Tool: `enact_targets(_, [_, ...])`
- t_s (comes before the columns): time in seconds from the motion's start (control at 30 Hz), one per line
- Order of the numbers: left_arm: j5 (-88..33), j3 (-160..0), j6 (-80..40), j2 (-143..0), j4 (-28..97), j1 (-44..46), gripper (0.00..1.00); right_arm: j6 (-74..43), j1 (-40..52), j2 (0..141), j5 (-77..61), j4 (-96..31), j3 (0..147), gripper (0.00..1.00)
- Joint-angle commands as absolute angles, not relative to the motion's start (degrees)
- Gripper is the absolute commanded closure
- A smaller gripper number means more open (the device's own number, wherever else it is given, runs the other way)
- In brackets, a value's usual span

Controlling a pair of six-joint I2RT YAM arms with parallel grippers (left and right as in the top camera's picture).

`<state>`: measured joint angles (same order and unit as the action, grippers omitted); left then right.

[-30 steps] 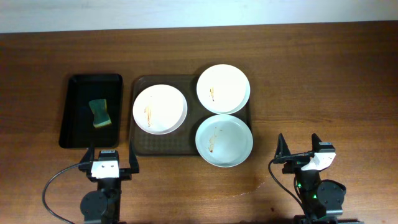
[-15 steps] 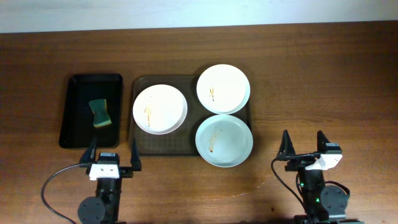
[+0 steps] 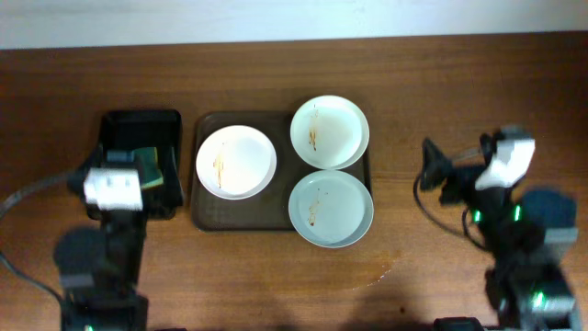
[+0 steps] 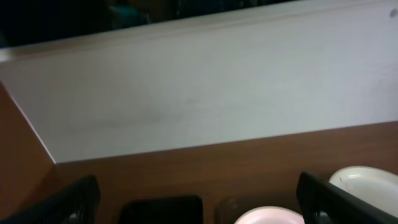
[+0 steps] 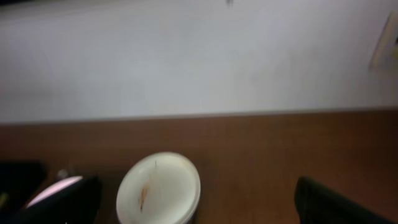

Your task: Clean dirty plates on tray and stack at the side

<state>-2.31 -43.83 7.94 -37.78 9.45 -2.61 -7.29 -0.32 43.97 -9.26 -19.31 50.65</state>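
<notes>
Three smeared round white plates lie on dark brown textured tray, evidently awaiting wiping; left fingers and right fingers wide, empty.

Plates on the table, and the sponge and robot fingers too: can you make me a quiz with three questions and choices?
1. Where is the sponge?
A) in the small black tray
B) on a plate
C) on the bare wood

2. How many white plates are there?
A) two
B) three
C) four

3. What are the right fingers doing?
A) squeezing a plate
B) squeezing the sponge
C) spread apart, holding nothing

Answers:
1 A, the green and yellow sponge lies inside that tray.
2 B, three round plates show from overhead.
3 C, the right wrist view shows both fingers far apart, gripping nothing.
</notes>
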Motion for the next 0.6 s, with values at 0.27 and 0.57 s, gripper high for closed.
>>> enact_targets(0.27, [-15.1, -91.4, 9.1, -84.1, 52.8, -2.8, 0.01, -6.9, 0.0, 76.9, -13.5, -45.9, 84.3, 0.02])
enact_targets(0.57, [-12.0, -91.8, 9.1, -88.6, 56.7, -2.8, 0.01, -28.1, 23.4, 97.5, -15.0, -29.8, 84.4, 0.11])
